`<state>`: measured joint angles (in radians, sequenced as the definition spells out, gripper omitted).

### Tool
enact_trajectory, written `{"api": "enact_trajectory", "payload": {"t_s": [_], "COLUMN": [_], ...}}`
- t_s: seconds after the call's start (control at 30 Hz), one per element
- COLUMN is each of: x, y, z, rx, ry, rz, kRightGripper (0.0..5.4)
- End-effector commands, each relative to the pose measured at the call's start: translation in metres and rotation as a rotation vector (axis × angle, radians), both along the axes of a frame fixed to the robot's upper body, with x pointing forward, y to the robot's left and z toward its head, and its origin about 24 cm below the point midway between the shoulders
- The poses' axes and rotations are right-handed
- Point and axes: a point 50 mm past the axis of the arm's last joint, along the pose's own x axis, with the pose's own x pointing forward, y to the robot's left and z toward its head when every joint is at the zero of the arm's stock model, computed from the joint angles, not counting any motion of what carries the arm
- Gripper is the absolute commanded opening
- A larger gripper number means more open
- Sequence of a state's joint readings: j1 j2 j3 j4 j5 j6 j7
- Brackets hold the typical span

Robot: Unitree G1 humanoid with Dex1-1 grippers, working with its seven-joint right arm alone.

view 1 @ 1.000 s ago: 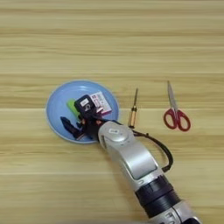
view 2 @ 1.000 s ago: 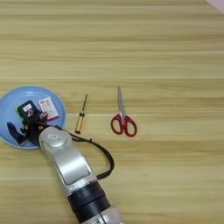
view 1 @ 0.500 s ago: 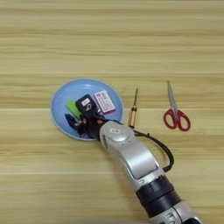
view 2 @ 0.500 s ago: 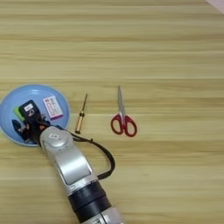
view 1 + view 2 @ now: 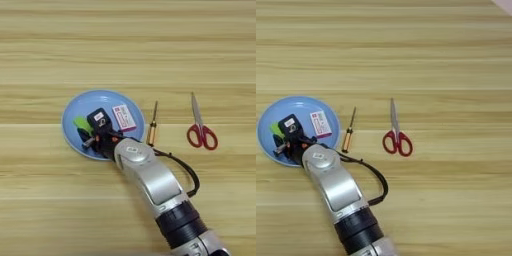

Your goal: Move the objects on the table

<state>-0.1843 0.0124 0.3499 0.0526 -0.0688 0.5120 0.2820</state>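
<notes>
Looking at the round light-blue plate [image 5: 107,100], did it just move?

— Yes. It has slid a little toward the thin yellow-handled screwdriver [image 5: 151,131], which lies off to the gripper's right on the tabletop [image 5: 125,45].

— Where is the gripper [image 5: 86,136]?

— Down inside the plate. The small green rectangular block [image 5: 81,123] sits right by its tip, on the far side.

— Is it holding the block?

— I cannot tell. The black parts hide that.

— And the small red-and-white flat box [image 5: 123,117]?

— Also in the plate, near the gripper's right side.

— And the red-handled scissors [image 5: 201,131]?

— Much farther right, past the screwdriver.

— So what does it mean?

— I think two things are in the plate already. The screwdriver and scissors are not yet moved.
</notes>
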Motion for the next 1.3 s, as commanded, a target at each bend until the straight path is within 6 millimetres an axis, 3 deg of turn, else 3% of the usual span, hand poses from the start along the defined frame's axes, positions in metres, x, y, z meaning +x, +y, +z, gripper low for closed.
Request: {"api": "enact_trajectory", "payload": {"t_s": [0.03,0.93,1.13,1.3], "x": [0.008,0.011,0.014,0.018], "y": [-0.008,-0.017,-0.033,-0.061], "z": [0.012,0.046,0.057,0.067], "rx": [-0.016,0.064,0.062,0.050], "ry": [-0.066,-0.173,-0.219,-0.259], "rz": [-0.046,-0.106,-0.164,-0.247], "kRightGripper": [1.41,1.40,1.40,1.40]}}
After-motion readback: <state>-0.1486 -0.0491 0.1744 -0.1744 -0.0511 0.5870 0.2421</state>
